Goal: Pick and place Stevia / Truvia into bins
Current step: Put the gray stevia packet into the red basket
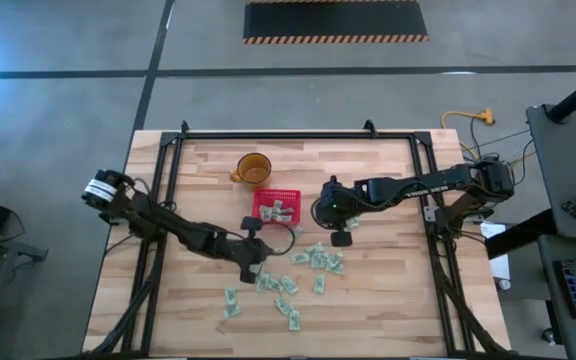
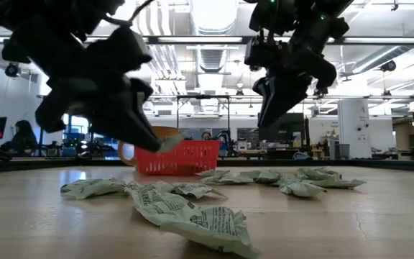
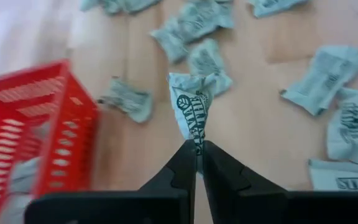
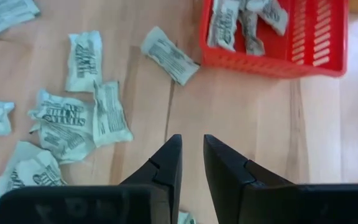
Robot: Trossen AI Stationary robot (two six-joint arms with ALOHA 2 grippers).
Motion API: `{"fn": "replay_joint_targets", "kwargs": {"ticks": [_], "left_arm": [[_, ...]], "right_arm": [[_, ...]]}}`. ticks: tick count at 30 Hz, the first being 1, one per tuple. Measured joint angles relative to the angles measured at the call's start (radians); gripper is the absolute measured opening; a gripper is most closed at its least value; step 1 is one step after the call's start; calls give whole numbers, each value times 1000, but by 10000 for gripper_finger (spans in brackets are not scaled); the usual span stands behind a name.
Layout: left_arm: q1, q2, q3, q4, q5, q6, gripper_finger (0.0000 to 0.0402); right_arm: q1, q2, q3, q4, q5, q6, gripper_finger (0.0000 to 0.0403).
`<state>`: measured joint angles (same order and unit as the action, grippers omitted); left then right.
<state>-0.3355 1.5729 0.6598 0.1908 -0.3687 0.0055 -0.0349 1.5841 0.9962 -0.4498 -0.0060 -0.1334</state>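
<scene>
On the bench (image 1: 388, 300), the basket (image 1: 276, 207) sits near the middle, with the cup (image 1: 253, 169) just behind it to the left. Several sachets (image 4: 244, 22) lie inside the basket. Loose sachets (image 1: 288, 290) lie scattered in front of it. The left end effector (image 3: 197, 149) pinches 1 sachet (image 3: 192, 109) in front of the basket; the right end effector (image 1: 341, 238) hangs just right of it.
</scene>
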Motion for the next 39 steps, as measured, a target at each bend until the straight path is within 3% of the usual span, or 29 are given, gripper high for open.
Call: {"fn": "replay_joint_targets", "kwargs": {"ticks": [13,26,34,39], "left_arm": [[24,-52,-2,-5,-294,83,8],[213,-63,-3,-27,-292,113,8],[224,-64,-3,-29,-289,106,11],[224,-65,-6,-53,-288,104,49]], "right_arm": [[0,0,0,-12,36,8,54],[0,1,0,-9,35,22,52],[0,1,-1,-10,34,57,52],[0,1,-4,-24,32,79,52]]}}
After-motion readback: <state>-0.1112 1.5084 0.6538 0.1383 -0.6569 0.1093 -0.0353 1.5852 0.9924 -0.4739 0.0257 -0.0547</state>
